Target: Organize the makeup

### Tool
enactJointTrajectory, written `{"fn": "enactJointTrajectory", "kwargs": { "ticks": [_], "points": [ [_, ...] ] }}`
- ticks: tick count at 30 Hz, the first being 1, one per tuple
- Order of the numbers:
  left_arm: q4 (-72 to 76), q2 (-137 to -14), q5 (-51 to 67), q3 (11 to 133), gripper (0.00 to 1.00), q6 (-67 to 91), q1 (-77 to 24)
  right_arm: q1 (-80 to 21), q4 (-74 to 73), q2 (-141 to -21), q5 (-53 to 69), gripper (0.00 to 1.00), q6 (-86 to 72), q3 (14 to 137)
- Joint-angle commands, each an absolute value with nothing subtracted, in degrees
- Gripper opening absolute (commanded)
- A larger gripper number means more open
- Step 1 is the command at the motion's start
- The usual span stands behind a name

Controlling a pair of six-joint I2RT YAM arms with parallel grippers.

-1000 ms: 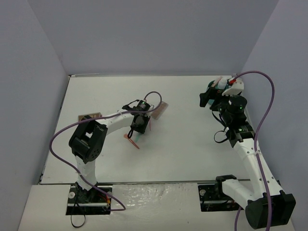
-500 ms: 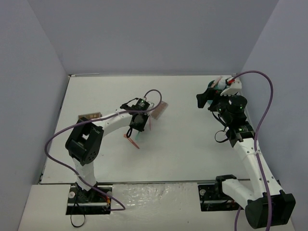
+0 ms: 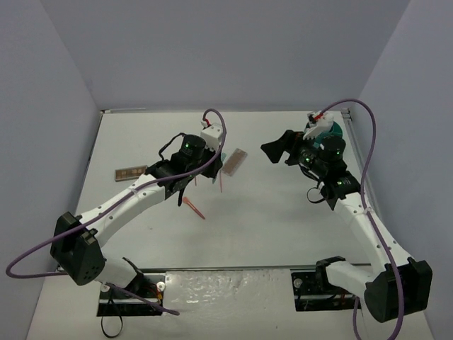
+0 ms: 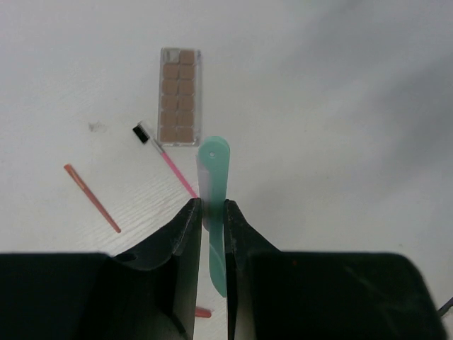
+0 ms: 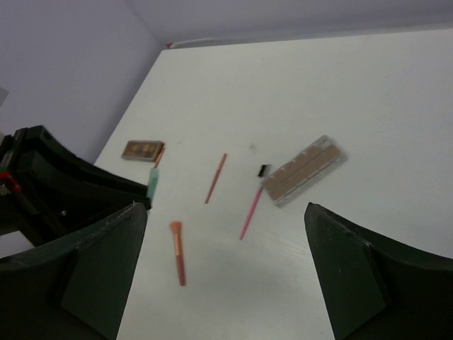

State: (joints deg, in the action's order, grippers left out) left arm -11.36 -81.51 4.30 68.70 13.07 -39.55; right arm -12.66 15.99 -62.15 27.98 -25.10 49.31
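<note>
Well, the mint applicator (image 4: 212, 177) sits mid-frame in the left wrist view, pinched btw. the nearly closed fingers of the left tool (image 4: 211, 207), prob. lifted off the table (image 4: 340, 106). Risk: thin, smooth plastic w/ a flat rounded end could pivot or slip out. Upper left, the palette (image 4: 179, 95) is flat, rect., w/ matte brown pans. The right tool (image 5: 223, 219) gapes wide, empty.
</note>
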Motion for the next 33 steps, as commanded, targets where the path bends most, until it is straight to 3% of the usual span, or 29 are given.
{"fn": "enactJointTrajectory", "kwargs": {
  "ticks": [1, 12, 21, 25, 30, 33],
  "points": [
    [-2.65, -78.70, 6.06, 70.36, 0.00, 12.93, -41.60, -19.54, 25.89, -64.99, 27.39, 0.85, -29.04, 52.82],
    [2.78, -78.29, 7.49, 70.33, 0.00, 12.77, -44.89, -24.00, 32.52, -69.57, 26.21, 0.58, -33.09, 52.21],
    [4.62, -79.49, 8.71, 71.37, 0.00, 13.66, -45.26, -25.14, 33.43, -71.64, 26.07, 0.51, -33.01, 52.03],
    [5.44, -79.91, 9.44, 71.46, 0.00, 14.28, -45.26, -25.22, 35.09, -72.40, 26.58, 0.43, -33.78, 51.34],
    [6.10, -80.43, 9.44, 71.47, 0.00, 14.64, -45.26, -25.52, 35.68, -72.74, 26.86, 0.30, -33.87, 50.89],
    [5.87, -81.05, 9.23, 71.75, 0.00, 14.79, -45.26, -25.58, 35.64, -72.94, 27.30, 0.17, -33.53, 50.98]
  ]
}}
